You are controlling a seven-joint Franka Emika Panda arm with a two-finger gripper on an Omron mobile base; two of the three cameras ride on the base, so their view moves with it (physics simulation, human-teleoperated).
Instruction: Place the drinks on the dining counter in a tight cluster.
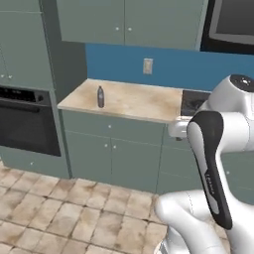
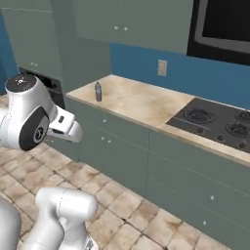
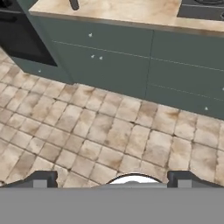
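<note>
I have the small slim greyish water bottle (image 1: 100, 96) standing upright on the beige marbled wall counter (image 1: 139, 101), near its left end and close to the front edge, in front of the blue backsplash (image 1: 168, 67). Right base view agrees: bottle (image 2: 98, 92) at the far left end of the counter (image 2: 141, 102), well apart from the black gas cooktop (image 2: 219, 122) on the right.

End effector (image 3: 112, 180) is spread wide with nothing between the jaws; the two dark finger tips (image 3: 41, 179) sit at opposite sides of the hand view's bottom. It is aimed down at the tan tiled floor (image 3: 87, 140) in front of the grey-green base cabinets (image 3: 131, 61). In the hand view I catch the bottle's (image 3: 74, 4) lower part at the top edge, up and left of the end effector and well apart from it, with floor and cabinet fronts between.

Black wall oven (image 1: 25, 121) sits left of the counter. White arm (image 1: 218, 163) is folded close to the base, lower right in the left base view.
</note>
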